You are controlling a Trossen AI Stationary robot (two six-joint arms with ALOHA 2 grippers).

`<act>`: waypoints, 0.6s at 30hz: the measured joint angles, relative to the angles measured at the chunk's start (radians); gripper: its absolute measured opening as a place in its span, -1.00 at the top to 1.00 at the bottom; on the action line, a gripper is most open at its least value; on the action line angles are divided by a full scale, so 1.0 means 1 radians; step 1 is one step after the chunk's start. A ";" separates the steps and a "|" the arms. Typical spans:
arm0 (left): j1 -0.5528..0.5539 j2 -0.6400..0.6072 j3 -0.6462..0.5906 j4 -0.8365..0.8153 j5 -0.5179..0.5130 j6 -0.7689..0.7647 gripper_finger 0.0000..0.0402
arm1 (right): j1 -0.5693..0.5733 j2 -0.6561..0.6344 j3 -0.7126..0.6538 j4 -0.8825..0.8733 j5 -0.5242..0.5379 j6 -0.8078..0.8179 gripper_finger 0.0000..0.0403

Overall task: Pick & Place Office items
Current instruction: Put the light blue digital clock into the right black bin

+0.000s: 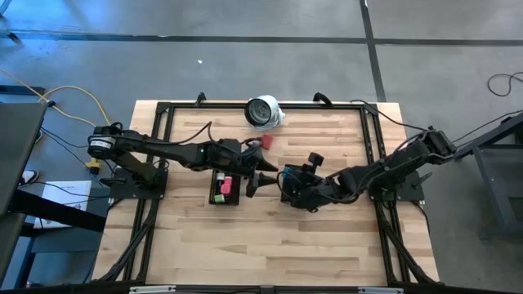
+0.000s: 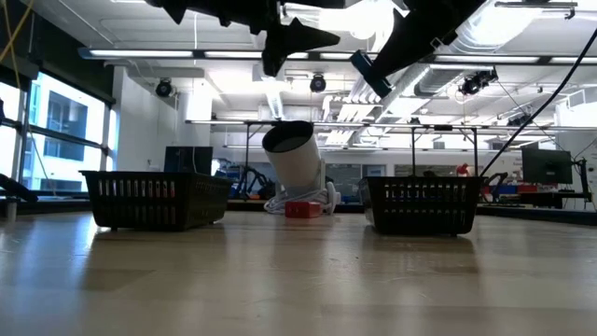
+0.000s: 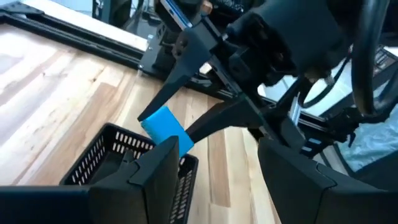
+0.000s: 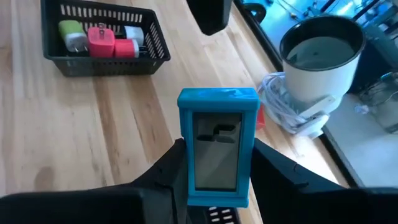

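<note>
Holding blue piece (image 4: 218, 146) upright, your right end effector (image 4: 214, 180) pinches it above counter (image 1: 327, 245); left end effector (image 3: 214, 168) spread, facing it, just beside, over tray (image 3: 99, 155)

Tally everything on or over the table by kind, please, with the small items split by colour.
black mesh trays: 2
white round object: 1
green piece, in a tray: 1
pink piece, in the same tray: 1
red-and-white piece, in the same tray: 1
white piece, in the same tray: 1
red piece, on the table: 1
blue piece, in the right gripper: 1
Total: 9
</note>
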 joint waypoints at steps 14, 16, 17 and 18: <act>0.039 0.079 0.000 0.081 -0.008 -0.030 -0.06 | -0.020 0.000 0.026 0.001 0.007 -0.101 0.39; 0.040 0.080 0.000 0.082 -0.007 -0.030 -0.06 | -0.021 0.000 0.026 0.001 0.007 -0.101 0.39; 0.040 0.081 0.000 0.091 -0.007 -0.030 -0.06 | -0.021 0.000 0.026 0.001 0.007 -0.101 0.39; 0.040 0.081 0.000 0.094 -0.007 -0.030 -0.06 | -0.021 0.000 0.026 0.002 0.007 -0.101 0.39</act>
